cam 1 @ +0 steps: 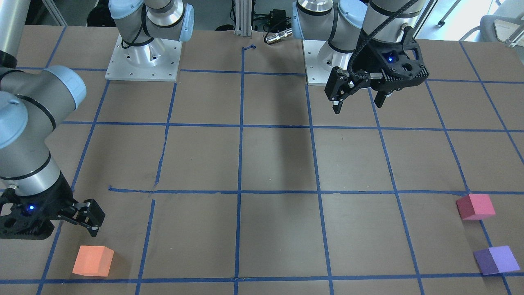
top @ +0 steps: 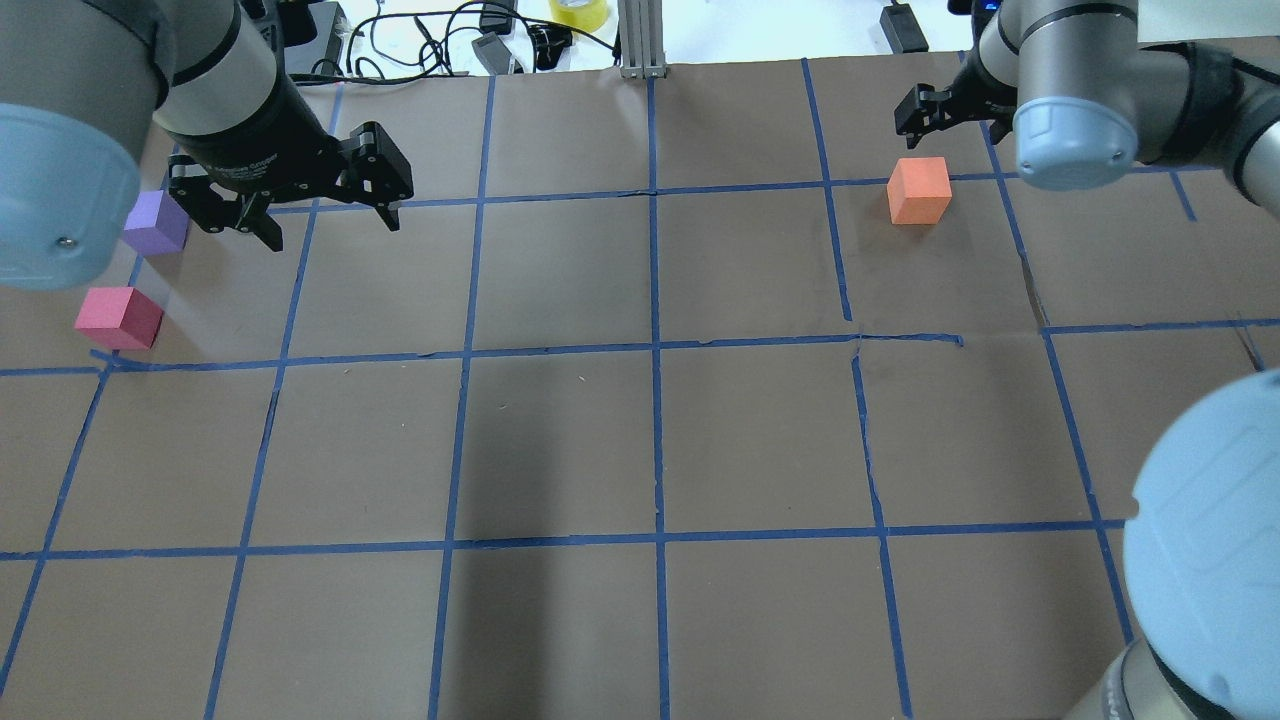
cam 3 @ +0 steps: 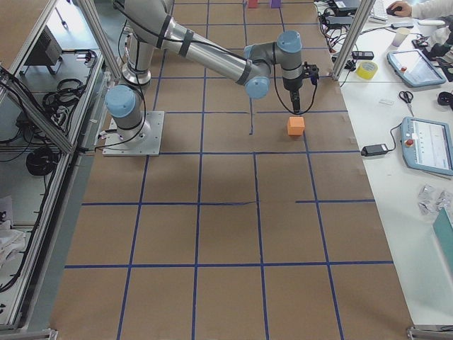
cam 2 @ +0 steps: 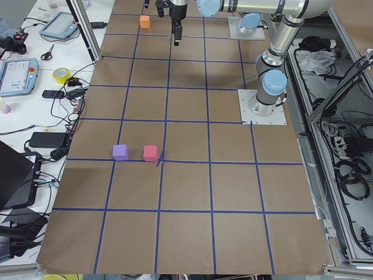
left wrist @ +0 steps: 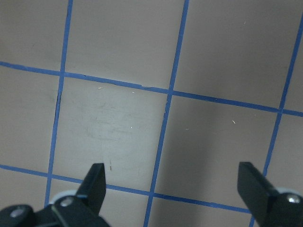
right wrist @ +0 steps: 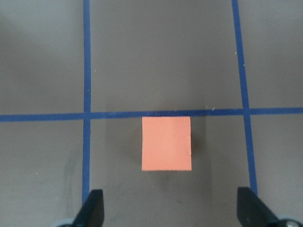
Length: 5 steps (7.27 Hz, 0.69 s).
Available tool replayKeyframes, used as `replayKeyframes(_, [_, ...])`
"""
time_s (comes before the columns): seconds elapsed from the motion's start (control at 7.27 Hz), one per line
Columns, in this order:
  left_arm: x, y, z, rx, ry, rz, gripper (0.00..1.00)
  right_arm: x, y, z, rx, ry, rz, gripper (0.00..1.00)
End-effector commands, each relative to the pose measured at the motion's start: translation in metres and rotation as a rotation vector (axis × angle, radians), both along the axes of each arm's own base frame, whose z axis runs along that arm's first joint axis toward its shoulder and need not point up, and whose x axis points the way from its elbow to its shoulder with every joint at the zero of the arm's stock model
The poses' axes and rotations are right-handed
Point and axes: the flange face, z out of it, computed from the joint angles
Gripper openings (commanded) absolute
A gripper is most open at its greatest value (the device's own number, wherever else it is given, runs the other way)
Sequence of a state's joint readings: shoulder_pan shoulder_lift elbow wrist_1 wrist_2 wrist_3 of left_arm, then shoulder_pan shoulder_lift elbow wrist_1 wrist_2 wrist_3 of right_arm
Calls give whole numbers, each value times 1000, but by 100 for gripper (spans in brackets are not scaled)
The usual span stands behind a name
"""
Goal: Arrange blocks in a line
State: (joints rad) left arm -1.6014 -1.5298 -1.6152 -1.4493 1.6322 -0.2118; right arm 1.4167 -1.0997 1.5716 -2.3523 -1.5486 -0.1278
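We log both arms wrist-down: right gripper spread wide, empty, poised just beside the orange block on the surface, left gripper likewise spread, empty, high above bare surface, away from the purple block and pink block.

Bench: brown surface, crossed by blue tape grid.
Tape roll: yellow, off the bench edge, near cables.
Scissors: between two tablets.
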Motion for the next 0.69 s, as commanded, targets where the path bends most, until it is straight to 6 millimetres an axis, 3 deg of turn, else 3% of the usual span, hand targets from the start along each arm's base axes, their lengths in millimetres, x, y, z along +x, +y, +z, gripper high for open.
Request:
replayKeyframes(0.0, [0, -1, -1, 2, -1, 0, 100, -5, -14, -44, 6, -9, -7, 100])
replayKeyframes(0.55, [0, -3, -2, 1, -6, -64, 100, -20, -23, -89, 34, -8, -14, 100])
